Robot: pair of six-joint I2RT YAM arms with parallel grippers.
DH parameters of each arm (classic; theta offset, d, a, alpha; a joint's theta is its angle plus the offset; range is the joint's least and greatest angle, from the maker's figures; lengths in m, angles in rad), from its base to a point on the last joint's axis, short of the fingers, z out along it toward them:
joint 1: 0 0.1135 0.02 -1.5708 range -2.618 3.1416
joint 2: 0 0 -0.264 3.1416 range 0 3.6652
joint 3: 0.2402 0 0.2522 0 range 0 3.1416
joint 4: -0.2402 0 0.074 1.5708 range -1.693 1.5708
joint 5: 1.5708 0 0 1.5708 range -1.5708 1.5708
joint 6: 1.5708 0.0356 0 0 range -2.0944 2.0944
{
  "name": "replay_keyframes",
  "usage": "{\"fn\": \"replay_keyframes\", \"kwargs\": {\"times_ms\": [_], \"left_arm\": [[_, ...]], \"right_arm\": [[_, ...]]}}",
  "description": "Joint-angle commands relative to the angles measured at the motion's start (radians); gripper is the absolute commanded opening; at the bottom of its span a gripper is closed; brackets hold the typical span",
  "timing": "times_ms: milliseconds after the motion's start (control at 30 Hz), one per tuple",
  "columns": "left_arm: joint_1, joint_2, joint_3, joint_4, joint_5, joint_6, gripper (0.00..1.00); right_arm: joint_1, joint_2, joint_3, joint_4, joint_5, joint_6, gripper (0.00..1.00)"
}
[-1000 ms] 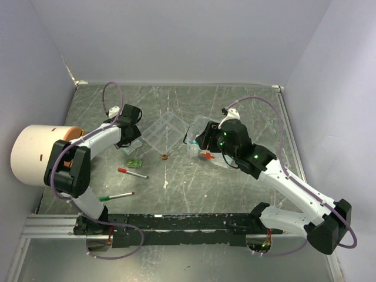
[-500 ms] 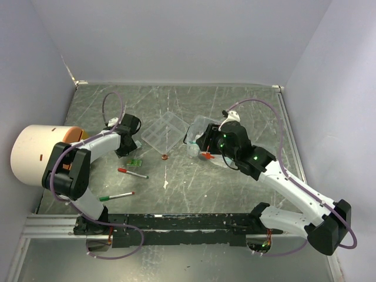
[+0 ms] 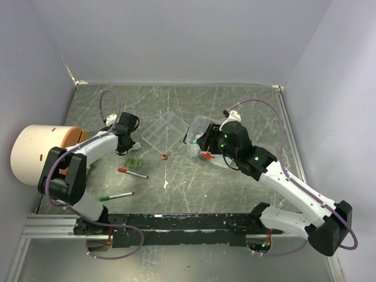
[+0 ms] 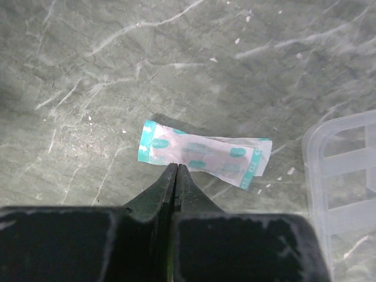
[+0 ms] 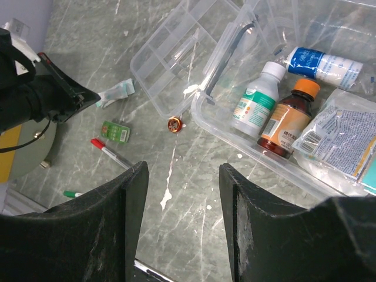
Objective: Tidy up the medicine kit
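The medicine kit's clear box [image 3: 204, 124] [image 5: 218, 121] stands open at mid-table, holding a white bottle [image 5: 258, 100], an orange-capped brown bottle [image 5: 288, 120], a blue-and-white tube [image 5: 323, 61] and packets [image 5: 343, 138]. Its clear divided tray [image 3: 163, 132] [image 5: 176, 64] lies just to the left. A teal-and-pink plaster packet [image 4: 200, 154] [image 5: 117, 91] lies flat on the table, and my left gripper [image 4: 176, 165] [image 3: 134, 147] is shut with its tips meeting on the packet's near edge. My right gripper [image 5: 183, 223] [image 3: 204, 150] hovers open and empty beside the box.
A small green packet [image 3: 136, 162] [image 5: 116, 131], a red pen [image 3: 132, 173], a green pen [image 3: 116, 196] and a copper cap [image 3: 164, 156] [image 5: 175, 124] lie loose on the table. A big white cylinder [image 3: 38, 154] stands at the left edge. Walls close in on three sides.
My left gripper has gone from open to shut at the plaster packet and dropped slightly toward the table. The right arm has not moved.
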Motion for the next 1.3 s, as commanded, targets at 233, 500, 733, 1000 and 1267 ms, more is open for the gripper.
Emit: {"fn": "replay_keyframes", "kwargs": {"times_ms": [233, 500, 733, 1000, 1267], "left_arm": [[0.005, -0.078, -0.072, 0.103, 0.064, -0.121, 0.61], [0.005, -0.035, -0.072, 0.141, 0.081, -0.295, 0.66], [0.005, -0.004, -0.055, 0.147, 0.012, -0.318, 0.65], [0.008, 0.082, -0.019, 0.148, -0.011, -0.201, 0.42], [0.007, 0.023, -0.040, 0.144, -0.051, -0.171, 0.22]], "right_arm": [[0.005, -0.018, -0.012, -0.002, 0.023, 0.005, 0.51], [0.005, -0.013, -0.013, -0.007, 0.026, 0.004, 0.51], [0.006, -0.014, -0.014, -0.015, 0.039, 0.004, 0.51], [0.005, -0.008, -0.001, -0.026, 0.048, -0.004, 0.51], [0.004, -0.005, -0.003, -0.022, 0.046, 0.001, 0.51]]}}
